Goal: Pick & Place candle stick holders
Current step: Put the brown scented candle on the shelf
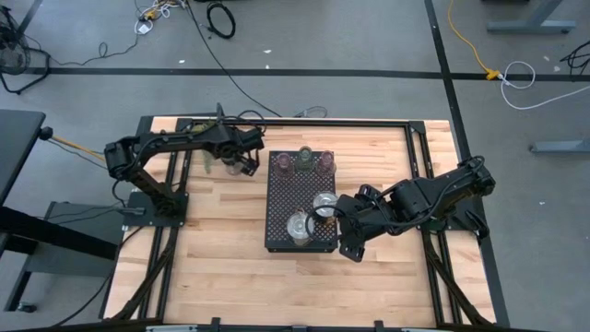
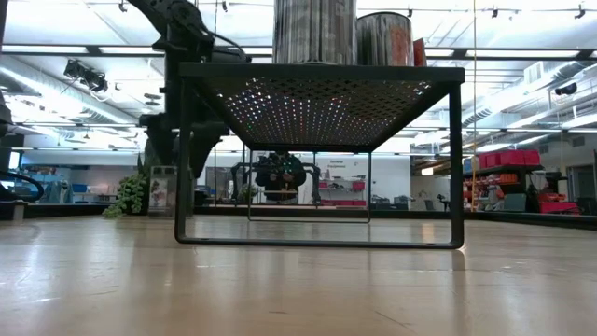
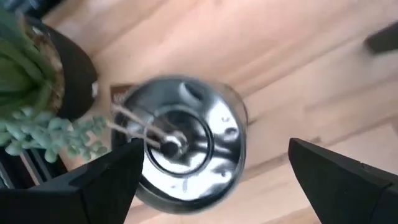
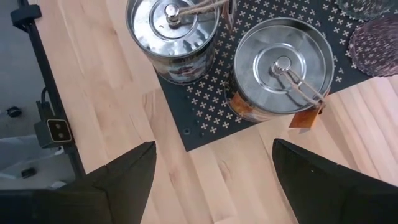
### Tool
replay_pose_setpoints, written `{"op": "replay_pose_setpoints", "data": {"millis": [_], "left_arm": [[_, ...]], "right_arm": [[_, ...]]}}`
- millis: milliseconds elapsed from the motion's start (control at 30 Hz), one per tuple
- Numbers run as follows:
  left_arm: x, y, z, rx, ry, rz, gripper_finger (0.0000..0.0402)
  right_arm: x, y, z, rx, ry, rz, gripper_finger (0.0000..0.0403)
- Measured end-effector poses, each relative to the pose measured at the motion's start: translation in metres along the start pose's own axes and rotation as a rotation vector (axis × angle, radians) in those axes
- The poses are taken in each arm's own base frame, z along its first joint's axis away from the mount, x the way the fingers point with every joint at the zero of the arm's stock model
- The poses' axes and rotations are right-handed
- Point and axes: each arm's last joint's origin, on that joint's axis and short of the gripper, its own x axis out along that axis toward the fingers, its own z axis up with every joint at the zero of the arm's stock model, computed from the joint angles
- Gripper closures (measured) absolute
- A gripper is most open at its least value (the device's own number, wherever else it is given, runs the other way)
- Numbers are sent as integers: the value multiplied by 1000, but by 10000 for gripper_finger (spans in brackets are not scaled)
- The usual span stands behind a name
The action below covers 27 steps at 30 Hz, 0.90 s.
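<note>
You're at the pick step: your left gripper (image 3: 211,180) hangs wide open over the last silvery holder (image 3: 183,143) beside the tray (image 1: 277,217); next, lower and close.

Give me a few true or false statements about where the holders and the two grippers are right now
1. Two silvery holders stand on the black tray. True.
2. The left gripper is shut on a holder. False: its fingers stand open around a silvery holder on the table.
3. That holder sits beside a green plant. True.
4. The right gripper holds a holder. False: it is open and empty, above the tray's edge.
</note>
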Motion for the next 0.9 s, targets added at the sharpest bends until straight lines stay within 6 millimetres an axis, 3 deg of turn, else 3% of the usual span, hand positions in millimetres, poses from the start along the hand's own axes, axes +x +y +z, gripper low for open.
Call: {"op": "replay_pose_setpoints", "data": {"millis": [567,900], "left_arm": [[-10,-1,5,145,-41,50,3],[-9,9,3,70,13,111,3]], "right_arm": [[0,-1,0,0,-4,-10,85],[0,0,-2,-15,6,-20,85]]}}
